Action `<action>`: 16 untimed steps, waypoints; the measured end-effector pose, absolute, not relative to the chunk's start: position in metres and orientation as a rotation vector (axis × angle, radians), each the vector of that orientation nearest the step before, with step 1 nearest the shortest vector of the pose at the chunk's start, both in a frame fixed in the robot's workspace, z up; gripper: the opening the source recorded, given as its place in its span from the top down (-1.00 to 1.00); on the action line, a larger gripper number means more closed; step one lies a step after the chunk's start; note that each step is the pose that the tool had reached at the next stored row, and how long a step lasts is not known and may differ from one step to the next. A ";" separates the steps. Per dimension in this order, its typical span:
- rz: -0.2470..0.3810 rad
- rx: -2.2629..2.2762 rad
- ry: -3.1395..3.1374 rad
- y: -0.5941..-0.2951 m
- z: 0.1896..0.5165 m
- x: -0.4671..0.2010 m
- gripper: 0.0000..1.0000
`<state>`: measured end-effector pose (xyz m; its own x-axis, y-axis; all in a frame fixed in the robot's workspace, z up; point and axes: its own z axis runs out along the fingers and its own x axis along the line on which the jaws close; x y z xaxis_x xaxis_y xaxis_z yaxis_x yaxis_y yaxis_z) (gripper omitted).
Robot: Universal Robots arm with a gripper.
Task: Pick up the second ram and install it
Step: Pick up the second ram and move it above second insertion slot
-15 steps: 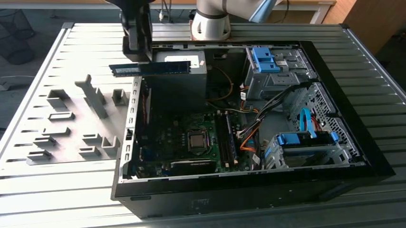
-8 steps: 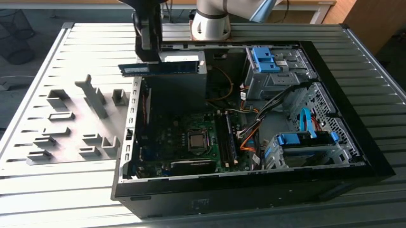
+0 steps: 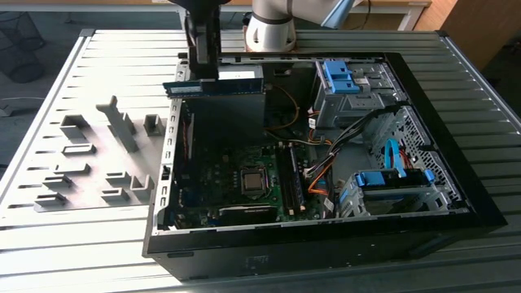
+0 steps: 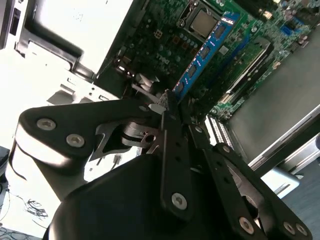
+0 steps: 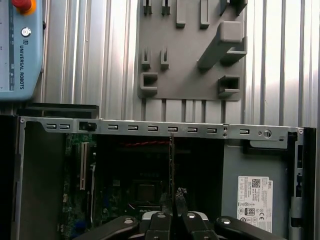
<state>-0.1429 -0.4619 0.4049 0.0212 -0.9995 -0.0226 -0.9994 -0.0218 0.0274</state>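
The second ram [image 3: 216, 88] is a blue-green stick hanging level over the back of the open computer case [image 3: 326, 244], at the exterior view's left. My gripper [image 3: 205, 77] is shut on its upper edge from above. The second wrist view has the fingers [image 4: 172, 125] clamped on the near end of the ram [image 4: 205, 52], which reaches out over the motherboard [image 4: 165, 35]. Seen edge-on in the first wrist view, the ram [image 5: 171, 165] is a thin line rising from my gripper [image 5: 173, 196]. On the motherboard [image 3: 236, 177], long dark memory slots [image 3: 291, 180] lie beside the processor [image 3: 254, 180].
A grey fixture plate [image 3: 97, 165] with upright blocks lies on the slatted table at the exterior view's left of the case. Blue drive cages [image 3: 338, 76] [image 3: 391, 180] and cable bundles [image 3: 326, 165] occupy the case's other side. The arm's base [image 3: 273, 27] stands behind the case. A teach pendant [image 5: 15, 45] rests on the table.
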 end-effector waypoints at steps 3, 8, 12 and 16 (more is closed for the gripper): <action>-0.056 2.242 -2.194 -0.462 0.405 -0.137 0.73; -0.055 2.242 -2.194 -0.462 0.405 -0.126 0.73; -0.056 2.242 -2.194 -0.462 0.405 -0.118 0.73; -0.056 2.242 -2.194 -0.462 0.405 -0.110 0.73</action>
